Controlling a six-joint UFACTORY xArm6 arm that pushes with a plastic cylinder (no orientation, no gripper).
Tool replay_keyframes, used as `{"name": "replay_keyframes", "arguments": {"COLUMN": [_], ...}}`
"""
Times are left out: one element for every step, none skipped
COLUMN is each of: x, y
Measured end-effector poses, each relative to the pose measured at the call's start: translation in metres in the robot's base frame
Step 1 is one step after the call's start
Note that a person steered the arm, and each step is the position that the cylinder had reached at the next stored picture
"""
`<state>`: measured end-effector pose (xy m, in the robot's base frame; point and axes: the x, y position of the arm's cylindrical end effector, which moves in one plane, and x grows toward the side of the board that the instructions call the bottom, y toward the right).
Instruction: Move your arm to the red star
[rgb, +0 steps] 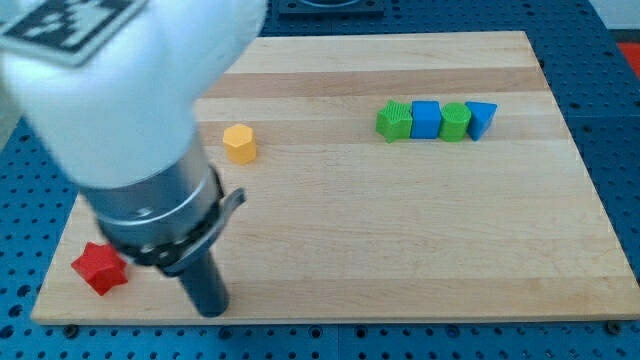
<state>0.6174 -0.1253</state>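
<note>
The red star (100, 268) lies near the board's bottom left corner. My tip (211, 309) is at the lower end of the dark rod, touching down near the board's bottom edge, to the right of the red star with a clear gap between them. The arm's white and grey body fills the view's upper left and hides the board behind it.
A yellow hexagon block (239, 143) sits above my tip at middle left. A row at upper right holds a green block (394, 121), a blue cube (426, 119), a green cylinder (454, 121) and a blue triangle (481, 118). The wooden board (400, 240) ends just below my tip.
</note>
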Motion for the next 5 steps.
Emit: {"name": "replay_keyframes", "arguments": {"x": [0.001,0.001,0.001,0.000,0.000], "y": [-0.012,-0.036,-0.075,-0.133,-0.172]}}
